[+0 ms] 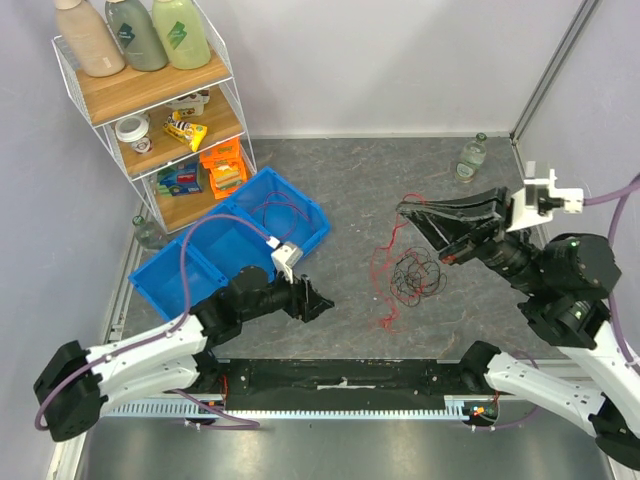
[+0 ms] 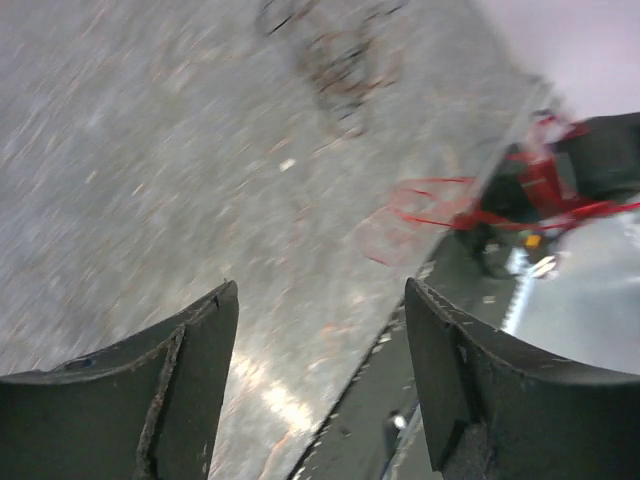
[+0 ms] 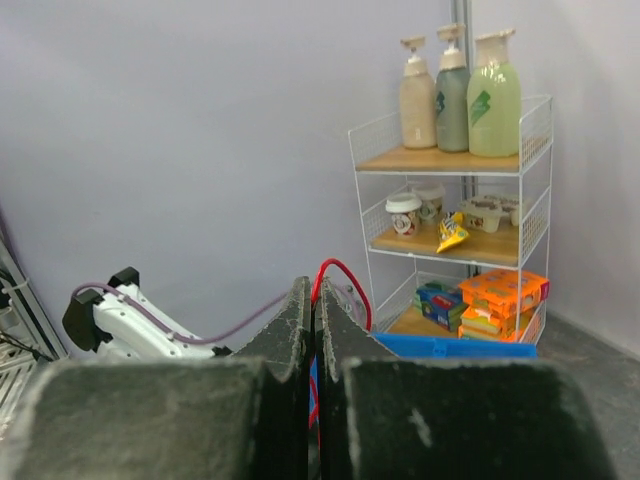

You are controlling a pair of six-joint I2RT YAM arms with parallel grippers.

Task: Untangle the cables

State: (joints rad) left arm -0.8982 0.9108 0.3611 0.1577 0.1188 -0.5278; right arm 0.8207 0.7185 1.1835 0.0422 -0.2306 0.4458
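A bunch of thin red and black cables (image 1: 412,272) lies on the grey table, right of centre. A red cable (image 1: 398,232) rises from it to my right gripper (image 1: 403,209), which is shut on it above the table. In the right wrist view the red cable (image 3: 345,278) loops out of the closed fingertips. A thin purple cable (image 1: 283,212) lies in the blue bin (image 1: 196,262). My left gripper (image 1: 322,303) is open and empty, low over the table left of the bunch. Its blurred view shows the cable bunch (image 2: 335,60) far ahead.
A wire shelf (image 1: 158,110) with bottles and boxes stands at the back left, and shows in the right wrist view (image 3: 455,215). A glass bottle (image 1: 472,156) stands at the back right, another (image 1: 146,232) beside the bin. The table's near edge rail (image 1: 340,372) runs between the arm bases.
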